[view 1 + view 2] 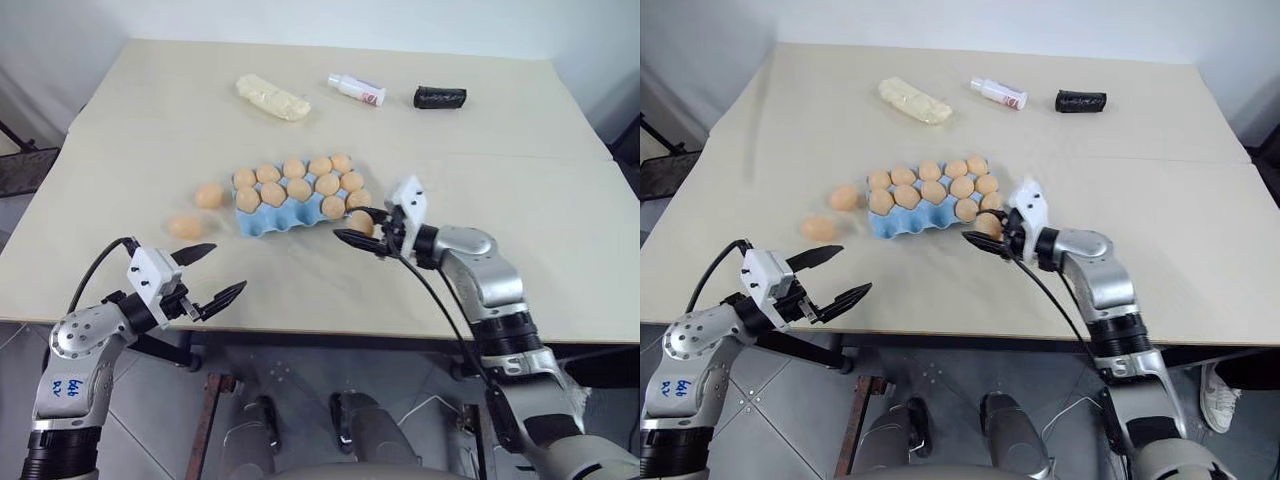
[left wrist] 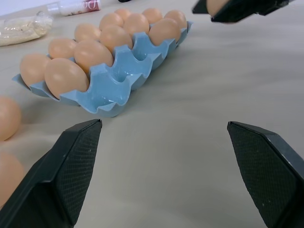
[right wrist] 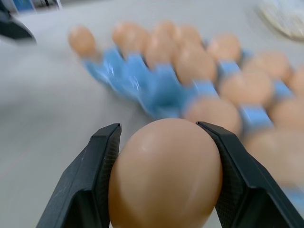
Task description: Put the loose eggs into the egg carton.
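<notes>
On the beige desk (image 1: 520,200), toward its far edge, lie a pale yellow lumpy bundle (image 1: 272,97), a small white bottle (image 1: 356,89) with a pinkish label lying on its side, and a black rolled-up object (image 1: 440,97), spaced apart in a loose row.

Egg carton (image 1: 262,222): light blue moulded tray, lidless, scalloped edge, flat on the table near its middle, long axis running left-right and slightly skewed. Back and middle rows are filled with tan eggs; the front row holds eggs only toward the right end, with the near-left cups empty.

Loose eggs: two on the table left of the carton, smooth, light orange-brown. One (image 1: 209,195) lies just beside the carton's left end; the other (image 1: 184,227) sits nearer the table's front edge, apart from it. A third egg (image 3: 166,173) is off the table, held at the carton's front right corner.
</notes>
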Robot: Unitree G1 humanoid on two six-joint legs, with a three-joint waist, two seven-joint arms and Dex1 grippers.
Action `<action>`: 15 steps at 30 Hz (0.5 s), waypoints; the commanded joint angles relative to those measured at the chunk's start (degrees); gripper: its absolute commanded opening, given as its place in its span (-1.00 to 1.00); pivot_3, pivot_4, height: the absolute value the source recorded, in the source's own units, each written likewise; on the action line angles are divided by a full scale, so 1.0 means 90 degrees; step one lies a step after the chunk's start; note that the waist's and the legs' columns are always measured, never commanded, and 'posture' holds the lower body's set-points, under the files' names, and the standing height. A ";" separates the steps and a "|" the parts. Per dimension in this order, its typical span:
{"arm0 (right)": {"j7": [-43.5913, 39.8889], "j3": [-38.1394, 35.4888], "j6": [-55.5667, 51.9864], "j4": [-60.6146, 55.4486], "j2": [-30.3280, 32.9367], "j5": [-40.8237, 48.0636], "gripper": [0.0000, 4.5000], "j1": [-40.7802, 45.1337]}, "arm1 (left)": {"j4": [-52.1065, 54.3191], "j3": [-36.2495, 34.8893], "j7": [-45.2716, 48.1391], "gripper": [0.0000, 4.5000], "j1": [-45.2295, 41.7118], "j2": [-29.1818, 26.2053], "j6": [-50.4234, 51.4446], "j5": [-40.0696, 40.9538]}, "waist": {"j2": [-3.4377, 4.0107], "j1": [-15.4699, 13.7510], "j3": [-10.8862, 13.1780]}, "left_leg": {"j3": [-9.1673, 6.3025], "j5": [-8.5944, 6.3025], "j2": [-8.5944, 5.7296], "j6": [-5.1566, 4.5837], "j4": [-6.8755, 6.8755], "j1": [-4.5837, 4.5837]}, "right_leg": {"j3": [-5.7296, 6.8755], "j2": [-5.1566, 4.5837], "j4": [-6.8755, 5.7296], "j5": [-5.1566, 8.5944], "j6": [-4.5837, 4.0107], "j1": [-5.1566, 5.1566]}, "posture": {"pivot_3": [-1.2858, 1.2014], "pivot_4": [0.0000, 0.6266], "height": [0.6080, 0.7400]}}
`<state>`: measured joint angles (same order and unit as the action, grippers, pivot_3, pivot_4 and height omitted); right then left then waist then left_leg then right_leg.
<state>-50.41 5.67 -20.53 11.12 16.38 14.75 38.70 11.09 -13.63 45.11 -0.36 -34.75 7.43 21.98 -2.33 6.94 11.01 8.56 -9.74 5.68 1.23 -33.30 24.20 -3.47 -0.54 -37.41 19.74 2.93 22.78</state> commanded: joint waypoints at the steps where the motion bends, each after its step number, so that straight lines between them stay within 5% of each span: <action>1: 0.0383 0.0081 0.0319 0.0273 -0.0380 -0.0143 0.11 0.0522 | 0.0100 -0.0180 -0.0096 1.00 0.0009 0.0031 -0.0052 0.0102 | 0.0000 0.0011 0.0000 | 0.0000 0.0000 0.0000 0.0000 0.0001 0.0001 | 0.0001 -0.0001 0.0000 0.0001 -0.0002 0.0001 | 0.03 -0.52 1.00; 9: 0.0875 0.0197 0.1653 0.2487 -0.1082 -0.0793 0.11 0.1463 | 0.0233 -0.0167 -0.0278 1.00 0.0033 0.0091 -0.0051 0.0094 | -0.0002 0.0044 -0.0001 | 0.0003 -0.0004 -0.0003 0.0008 0.0018 0.0010 | 0.0008 -0.0005 0.0008 0.0013 -0.0021 0.0009 | 0.03 -0.52 1.00; 15: 0.0574 0.0079 0.1845 0.2486 -0.1193 -0.0580 0.86 0.1462 | 0.0438 -0.0270 -0.0418 1.00 0.0270 0.0109 -0.0009 0.0137 | -0.0001 0.0113 -0.0001 | 0.0005 0.0001 0.0001 0.0002 0.0017 0.0010 | 0.0007 0.0005 -0.0003 0.0024 -0.0014 0.0016 | 0.03 -0.52 1.00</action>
<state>-44.31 7.50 -5.34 36.28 5.83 8.13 51.12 12.18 -14.66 41.77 1.06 -33.89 7.51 22.20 -2.34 7.96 11.00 8.61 -9.73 5.71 1.27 -33.15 24.28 -3.42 -0.48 -37.47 19.96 2.81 22.93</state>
